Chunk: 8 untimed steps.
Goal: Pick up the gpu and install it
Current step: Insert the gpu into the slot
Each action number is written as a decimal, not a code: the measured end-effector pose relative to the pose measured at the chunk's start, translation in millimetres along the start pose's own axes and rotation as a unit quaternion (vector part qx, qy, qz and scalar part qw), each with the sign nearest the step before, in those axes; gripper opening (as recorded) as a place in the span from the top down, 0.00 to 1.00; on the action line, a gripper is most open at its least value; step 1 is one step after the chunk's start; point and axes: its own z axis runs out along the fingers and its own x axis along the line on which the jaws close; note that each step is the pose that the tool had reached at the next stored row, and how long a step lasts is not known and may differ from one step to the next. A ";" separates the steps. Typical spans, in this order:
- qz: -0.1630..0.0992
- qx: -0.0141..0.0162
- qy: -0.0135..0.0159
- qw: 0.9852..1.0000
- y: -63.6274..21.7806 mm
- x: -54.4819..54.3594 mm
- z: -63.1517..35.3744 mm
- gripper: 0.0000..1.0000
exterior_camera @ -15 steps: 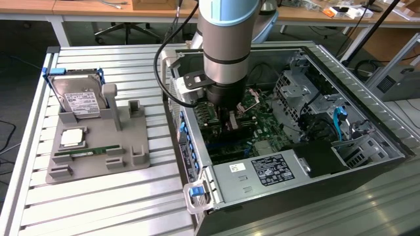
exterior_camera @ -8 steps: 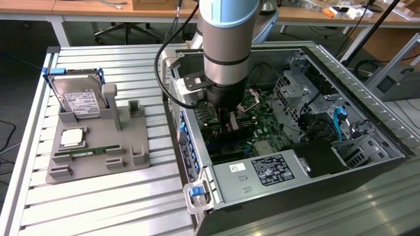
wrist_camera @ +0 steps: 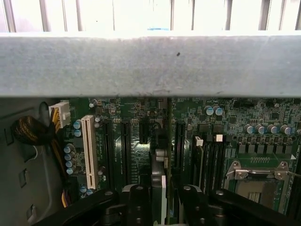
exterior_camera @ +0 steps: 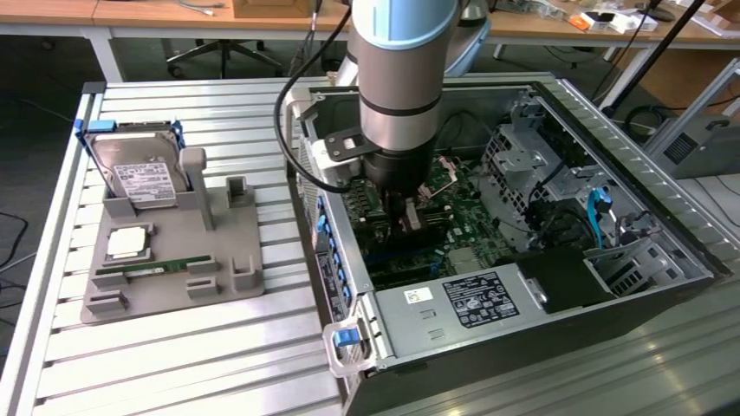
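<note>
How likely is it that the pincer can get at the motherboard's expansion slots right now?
Probably yes: the case is open-sided, the pincer, gripping the gpu edge-on, hangs right above the slots, and nothing appears between them.

Arm vertical, fingers [wrist_camera: 188, 200] pinched on card.

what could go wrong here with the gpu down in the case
1. The gpu, held edge-on in the pincer, hangs above several similar parallel slots; it might seat in the wrong one.
2. The case wall and a cable bundle sit close by, so the arm could snag them.
</note>
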 end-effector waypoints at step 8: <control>0.000 0.000 0.000 1.000 0.0 -0.1 1.6 0.73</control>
